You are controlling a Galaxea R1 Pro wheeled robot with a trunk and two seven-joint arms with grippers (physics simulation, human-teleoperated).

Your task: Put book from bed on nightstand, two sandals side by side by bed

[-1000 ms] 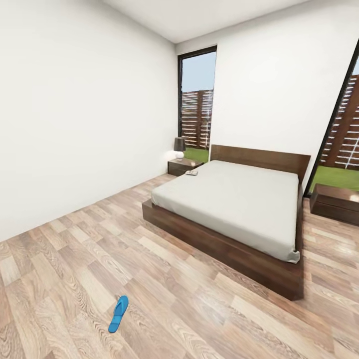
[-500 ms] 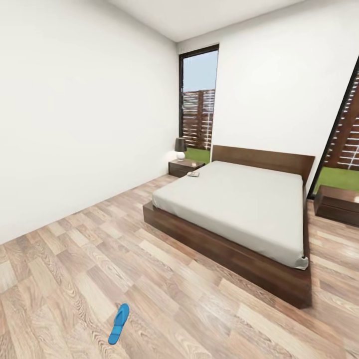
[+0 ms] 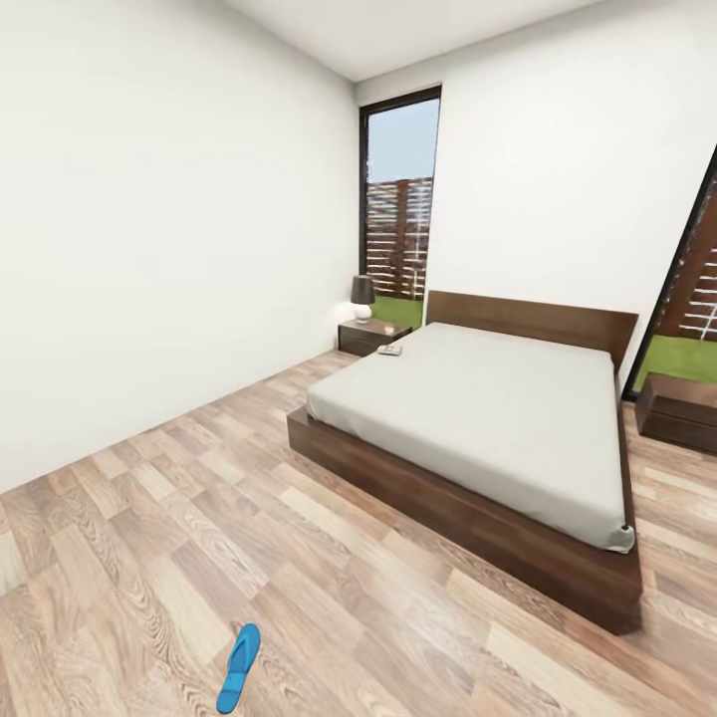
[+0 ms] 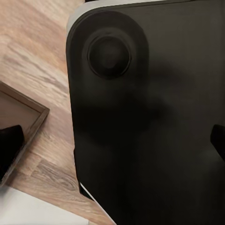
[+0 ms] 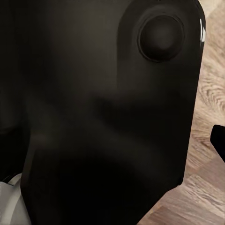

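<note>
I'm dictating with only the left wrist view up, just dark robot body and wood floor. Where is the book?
Observer: In the head view, the small thin book lies on the grey-topped dark wooden bed, at the corner by the lamp-side dark brown nightstand.
Operator: Any sandals?
Observer: One bright blue flip-flop lies on the plank floor, well apart from the bed.
Operator: Another nightstand?
Observer: Yes, a second dark nightstand stands across the bed.

1. Head view looks forward and down across the floor (image 3: 149,518) toward the bed (image 3: 478,418).
2. Both wrist views sit close against the dark robot body (image 4: 150,117), sharing plank floor at the edges.
</note>
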